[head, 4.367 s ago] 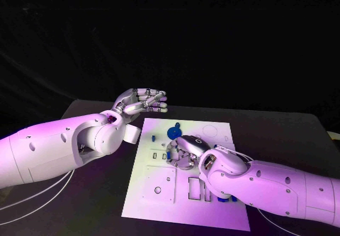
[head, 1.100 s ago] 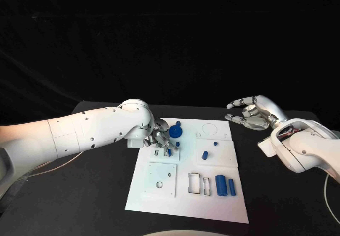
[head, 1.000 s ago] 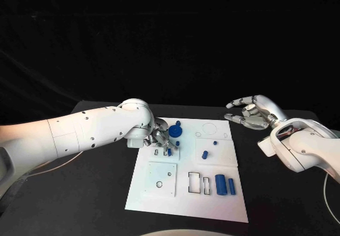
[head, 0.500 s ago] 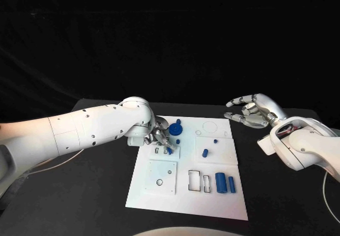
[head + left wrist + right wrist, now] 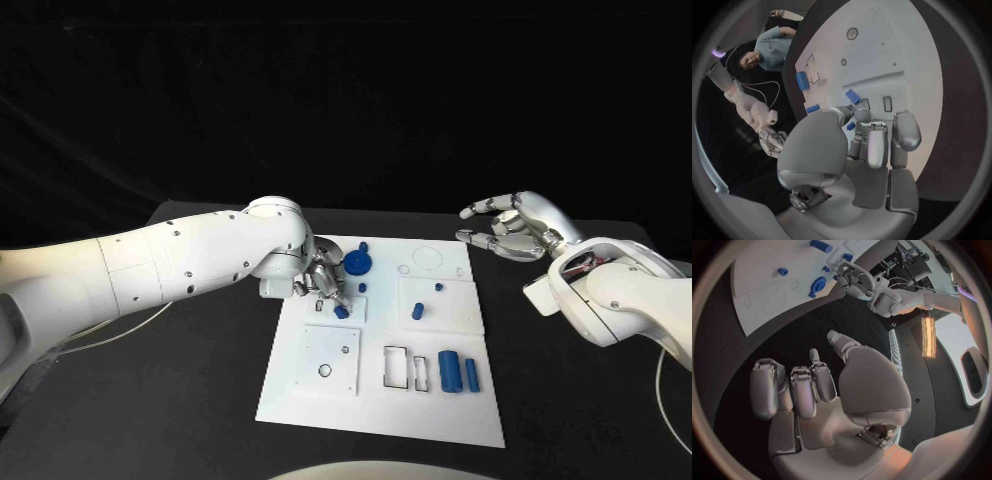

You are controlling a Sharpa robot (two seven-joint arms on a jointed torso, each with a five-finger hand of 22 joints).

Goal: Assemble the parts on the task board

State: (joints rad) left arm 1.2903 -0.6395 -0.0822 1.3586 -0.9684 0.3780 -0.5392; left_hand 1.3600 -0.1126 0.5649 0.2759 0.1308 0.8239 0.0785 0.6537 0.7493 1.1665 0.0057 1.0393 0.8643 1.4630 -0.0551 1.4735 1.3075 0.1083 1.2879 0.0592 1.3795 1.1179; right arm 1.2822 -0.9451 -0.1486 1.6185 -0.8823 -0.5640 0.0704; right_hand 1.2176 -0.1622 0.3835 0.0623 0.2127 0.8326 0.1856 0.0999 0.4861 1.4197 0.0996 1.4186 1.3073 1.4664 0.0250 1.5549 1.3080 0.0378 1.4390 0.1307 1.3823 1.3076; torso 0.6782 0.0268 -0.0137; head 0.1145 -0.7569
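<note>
The white task board (image 5: 378, 400) lies mid-table. My left hand (image 5: 316, 281) hovers low over its far left part, fingers bent down toward the board. Just past its thumb tip (image 5: 846, 112) a small blue piece (image 5: 340, 311) (image 5: 853, 96) leans beside two small slots (image 5: 887, 103); whether the hand holds it I cannot tell. Further parts on the board are a blue disc (image 5: 356, 265), a peg (image 5: 364, 288), another small piece (image 5: 417, 310) and two cylinders (image 5: 449, 372). My right hand (image 5: 509, 228) (image 5: 817, 385) hangs right of the board, fingers apart, holding nothing.
Two rectangular cut-outs (image 5: 394, 368) sit beside the cylinders, and a round hole (image 5: 323, 372) lies in the near left panel. Black table (image 5: 188, 400) surrounds the board on all sides. In the right wrist view the board (image 5: 767, 300) and my left hand (image 5: 856, 281) appear far off.
Long before, my right hand worked on the board and my left was raised; they have since swapped. Over the last second the small blue piece shifted slightly nearer by the slots.
</note>
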